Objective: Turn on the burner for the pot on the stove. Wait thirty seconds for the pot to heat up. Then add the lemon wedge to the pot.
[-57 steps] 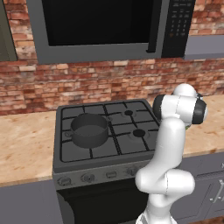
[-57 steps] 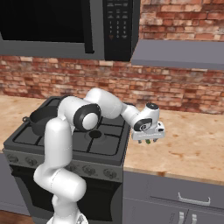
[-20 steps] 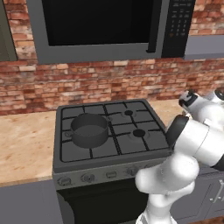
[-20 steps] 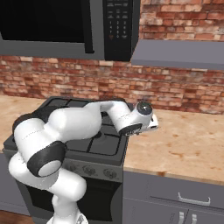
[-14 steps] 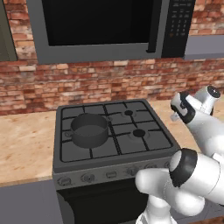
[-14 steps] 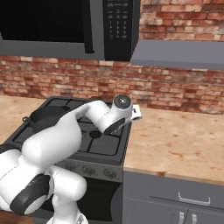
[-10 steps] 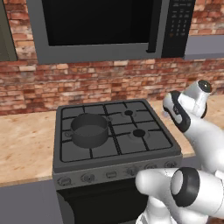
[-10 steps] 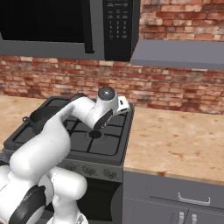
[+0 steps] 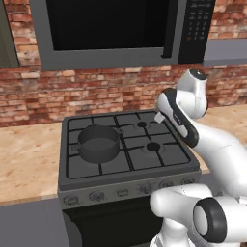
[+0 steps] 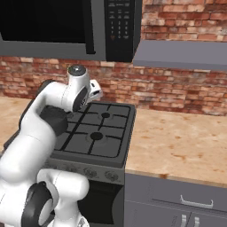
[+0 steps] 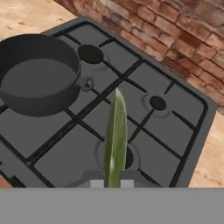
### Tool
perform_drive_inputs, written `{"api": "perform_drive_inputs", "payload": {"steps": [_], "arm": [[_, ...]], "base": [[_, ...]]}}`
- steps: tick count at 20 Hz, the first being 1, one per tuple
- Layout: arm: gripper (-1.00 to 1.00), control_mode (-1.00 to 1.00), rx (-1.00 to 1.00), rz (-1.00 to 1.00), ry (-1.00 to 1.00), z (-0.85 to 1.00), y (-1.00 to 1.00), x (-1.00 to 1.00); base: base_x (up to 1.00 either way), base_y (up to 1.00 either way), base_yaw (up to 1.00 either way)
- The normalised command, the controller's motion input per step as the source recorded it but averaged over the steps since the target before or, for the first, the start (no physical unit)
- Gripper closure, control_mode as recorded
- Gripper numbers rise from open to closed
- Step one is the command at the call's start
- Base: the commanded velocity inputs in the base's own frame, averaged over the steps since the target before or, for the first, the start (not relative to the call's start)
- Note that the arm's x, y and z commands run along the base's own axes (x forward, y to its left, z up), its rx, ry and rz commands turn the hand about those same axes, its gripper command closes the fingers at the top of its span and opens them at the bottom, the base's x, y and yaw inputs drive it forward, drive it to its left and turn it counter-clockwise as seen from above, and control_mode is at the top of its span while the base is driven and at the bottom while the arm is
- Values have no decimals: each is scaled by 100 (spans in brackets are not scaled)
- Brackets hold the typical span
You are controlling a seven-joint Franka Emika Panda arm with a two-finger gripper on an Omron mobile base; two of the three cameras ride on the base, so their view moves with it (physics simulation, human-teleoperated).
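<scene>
A: Lemon wedge (image 11: 115, 140) in the grip, edge-on to the hand camera, a thin green-yellow sliver rising between the fingertips. The gripper (image 11: 113, 183) is pinching it from both sides.

B: And where's the hand over the range?

A: Above the right half of the stove (image 9: 166, 166), high off the grates. From the left base camera the wrist hangs near the back right burner; the pot (image 9: 98, 143) sits on the front left one, well apart from it.

B: So this looks like the carry, the last step.

A: That's my read. The hand view has the pot (image 11: 37, 74) up at the left, open and apparently empty, with the wedge over the grates to its right.

B: What does the next move ask for?

A: A sideways travel toward the pot until the wedge is above its mouth, then spreading the fingers. Let go early and the piece would likely land on the grate.

B: Is the burner lit?

A: Can't tell; no flame is visible.
</scene>
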Motion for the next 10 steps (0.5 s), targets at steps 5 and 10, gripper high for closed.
{"api": "perform_drive_inputs", "payload": {"steps": [5,10], "arm": [[100,-100,0,23,19,5,100,0],[100,-100,0,21,1,-30,100,0]], "base": [[0,0,0],[0,0,0]]}}
